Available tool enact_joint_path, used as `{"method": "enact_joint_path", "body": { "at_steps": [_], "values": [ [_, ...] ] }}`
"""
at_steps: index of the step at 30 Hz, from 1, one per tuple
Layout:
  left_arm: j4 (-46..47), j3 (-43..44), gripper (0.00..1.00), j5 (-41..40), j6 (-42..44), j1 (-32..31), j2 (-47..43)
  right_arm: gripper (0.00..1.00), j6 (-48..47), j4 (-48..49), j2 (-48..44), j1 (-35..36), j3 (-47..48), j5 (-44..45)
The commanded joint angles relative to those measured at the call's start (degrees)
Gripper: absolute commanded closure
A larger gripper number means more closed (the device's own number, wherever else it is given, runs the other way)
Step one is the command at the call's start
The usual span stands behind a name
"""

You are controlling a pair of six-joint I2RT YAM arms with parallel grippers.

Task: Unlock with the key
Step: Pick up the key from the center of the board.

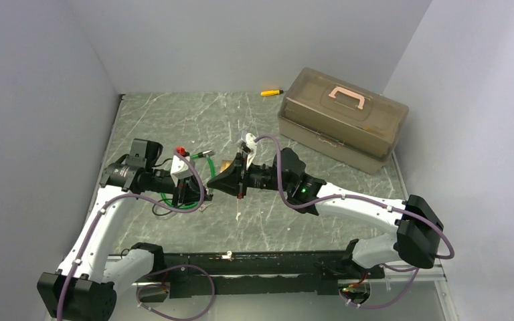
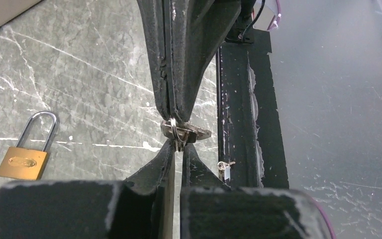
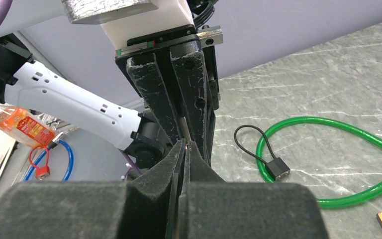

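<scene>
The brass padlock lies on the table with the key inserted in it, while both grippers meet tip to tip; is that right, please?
Not quite: the key is not in the brass padlock. The left wrist view shows it pinched where the left gripper and right gripper meet, apart from the padlock on the table.

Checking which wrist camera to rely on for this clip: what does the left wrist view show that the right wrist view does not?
Only the left wrist view shows the brass padlock in full, lying on the table, and the key with its ring. Only the right wrist view shows a green cable loop and a black cord loop. Both views show the left end effector and the right end effector meeting tip to tip, apparently both pinching the key.
</scene>
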Motion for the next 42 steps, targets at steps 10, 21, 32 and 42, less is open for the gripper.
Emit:
{"method": "enact_joint_path", "body": {
  "at_steps": [10,21,32,42],
  "values": [
    [-7.6,5.31,1.0,0.95,4.84,-0.24,-0.42,1.0,-1.91,-1.37,-3.61,0.25,-1.87,-0.51],
    [-9.96,7.88,1.0,-2.44,4.49,-0.24,-2.24,1.0,-2.97,-4.79,-4.7,0.28,-2.01,-2.51],
    [-8.18,11.87,1.0,-10.27,3.57,-0.8,-4.56,0.88,0.78,-3.02,-2.33,0.13,-0.65,-7.73],
    [-11.19,22.55,1.0,-34.57,21.04,-8.23,-9.73,0.56,10.0,-4.66,-1.16,-4.79,6.43,-14.74]
  ]
}}
